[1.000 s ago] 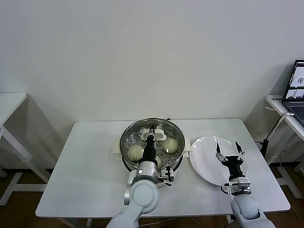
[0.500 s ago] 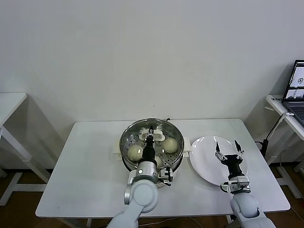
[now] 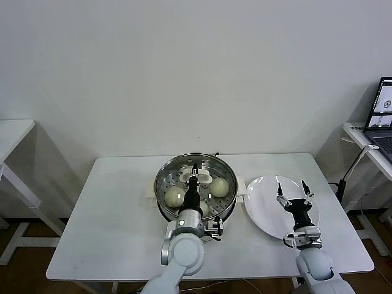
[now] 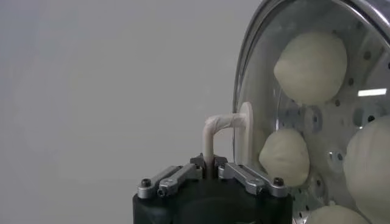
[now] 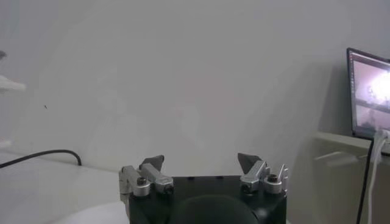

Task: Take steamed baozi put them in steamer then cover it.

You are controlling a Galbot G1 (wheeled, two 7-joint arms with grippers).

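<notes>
Left tool [image 3: 195, 171]: over the steamer, jaws closed narrow on the white handle [image 4: 220, 128] of the clear glass lid [image 4: 292, 91], which sits across the pot
Right tool [image 3: 291, 190]: above the white plate [image 3: 263, 202], jaws spread wide, holding nothing
Steamer [image 3: 168, 168]: mid-surface, just left of the plate
Steamed baozi [image 3: 174, 196]: inside the steamer on the perforated tray, seen through the glass; another [image 3: 219, 187] lies on the right side
Surface [image 3: 116, 208]: white
Laptop [image 3: 383, 116]: far right, on a side desk
</notes>
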